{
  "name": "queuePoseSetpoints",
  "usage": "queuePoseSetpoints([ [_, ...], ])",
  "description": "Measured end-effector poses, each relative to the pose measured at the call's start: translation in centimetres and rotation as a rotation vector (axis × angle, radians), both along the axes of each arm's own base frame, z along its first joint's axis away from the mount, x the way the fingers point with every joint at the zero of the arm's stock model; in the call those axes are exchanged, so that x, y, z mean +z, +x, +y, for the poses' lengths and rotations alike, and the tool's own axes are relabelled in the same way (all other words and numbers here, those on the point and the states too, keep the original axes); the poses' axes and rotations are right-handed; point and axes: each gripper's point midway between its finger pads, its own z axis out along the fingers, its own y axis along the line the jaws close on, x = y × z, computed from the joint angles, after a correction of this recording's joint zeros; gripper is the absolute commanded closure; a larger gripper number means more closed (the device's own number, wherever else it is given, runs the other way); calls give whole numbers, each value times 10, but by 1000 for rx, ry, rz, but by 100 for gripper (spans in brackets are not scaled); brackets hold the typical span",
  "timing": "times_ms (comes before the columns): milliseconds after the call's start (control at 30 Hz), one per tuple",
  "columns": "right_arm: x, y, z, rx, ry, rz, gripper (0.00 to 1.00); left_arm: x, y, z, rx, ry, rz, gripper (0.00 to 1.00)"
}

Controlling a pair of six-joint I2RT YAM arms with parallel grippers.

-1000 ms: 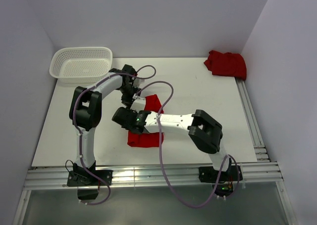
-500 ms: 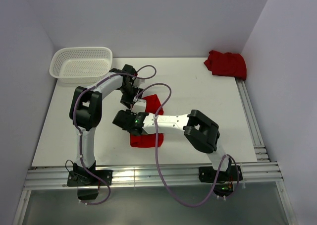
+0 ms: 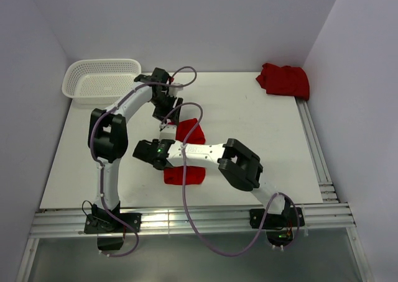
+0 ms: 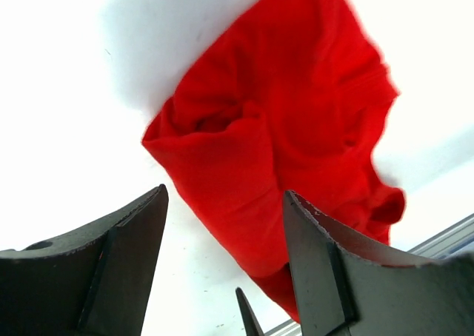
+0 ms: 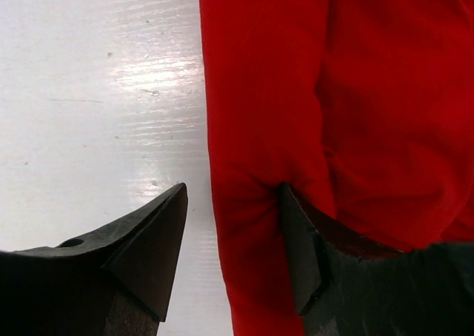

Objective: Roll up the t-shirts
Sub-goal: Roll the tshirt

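Straddling edge of t-shirt (image 3: pixel 185 176), right pincer (image 5: pixel 233 192) open; left pincer (image 4: pixel 225 194) open above; second t-shirt (image 3: pixel 284 80) far-right, basket (image 3: pixel 102 83) far-left

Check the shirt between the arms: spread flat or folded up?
Folded up. The shirt lies as a narrow, creased strip on the table, not spread out.

The white-and-black left arm (image 3: pixel 102 139) rises from its base and bends forward; the black two-finger left gripper (image 4: pixel 224 203) points down, fingers spread. The right arm (image 3: pixel 205 153) stretches low leftward, the right gripper (image 5: pixel 233 195) with fingers likewise parted.
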Motion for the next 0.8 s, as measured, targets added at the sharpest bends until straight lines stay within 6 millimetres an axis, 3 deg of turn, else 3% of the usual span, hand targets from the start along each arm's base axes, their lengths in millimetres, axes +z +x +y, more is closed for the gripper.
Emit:
queuePoseSetpoints([
  [200,-3,0,-6,-10,-74,3,40,24,18,6,29,-59,-30,31],
  [500,-9,-6,-32,-16,-198,16,43,20,26,31,85,-85,13,31],
  [800,-10,-8,-41,-11,-208,0,69,21,24,35,57,-113,22,30],
])
